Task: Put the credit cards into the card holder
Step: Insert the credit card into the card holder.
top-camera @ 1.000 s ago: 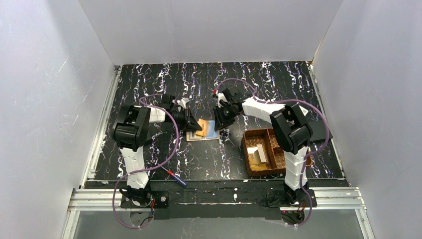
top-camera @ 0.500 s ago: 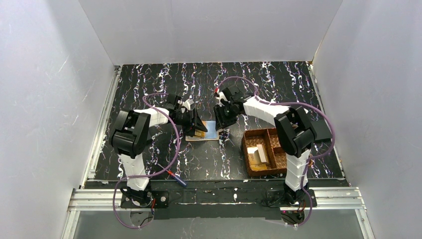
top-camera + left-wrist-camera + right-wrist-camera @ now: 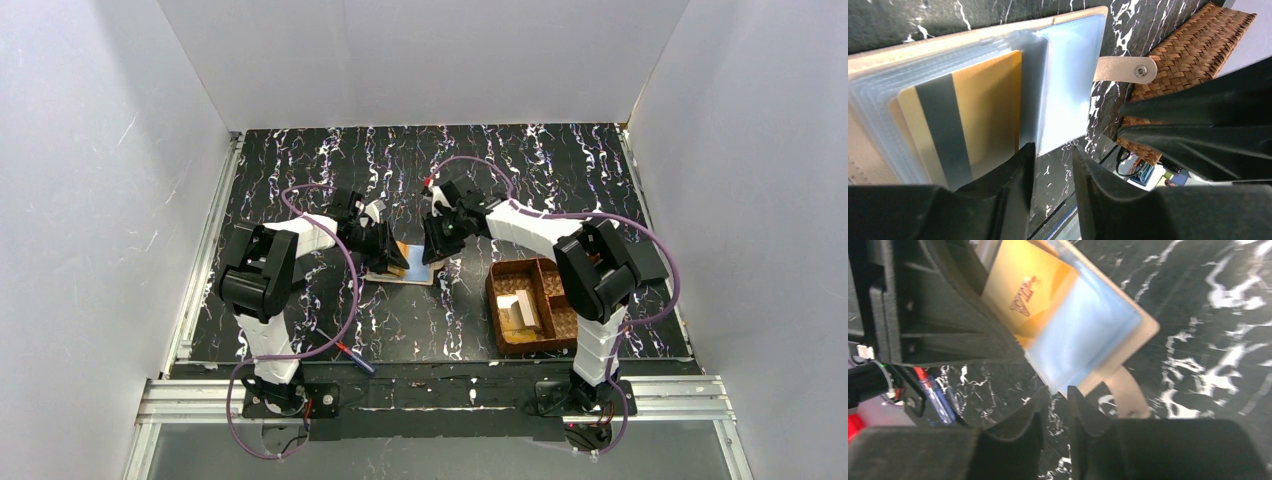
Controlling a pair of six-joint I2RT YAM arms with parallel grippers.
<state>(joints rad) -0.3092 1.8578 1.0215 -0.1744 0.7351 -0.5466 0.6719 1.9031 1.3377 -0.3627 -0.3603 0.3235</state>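
Here, the card holder point(image 3: 420, 262) is lying open on the worktop point(image 3: 300, 160) between the two arms, with a gold card point(image 3: 973, 110) sitting among its clear sleeves. The card's long axis is running away from the left pincer point(image 3: 1053, 150), which is hovering at the card's near end, jaws slightly apart and gripping nothing. The right pincer point(image 3: 1055, 392) is hanging at the strap-side corner, narrowly parted and empty too. The left arm is looking nearer for pushing the card home.
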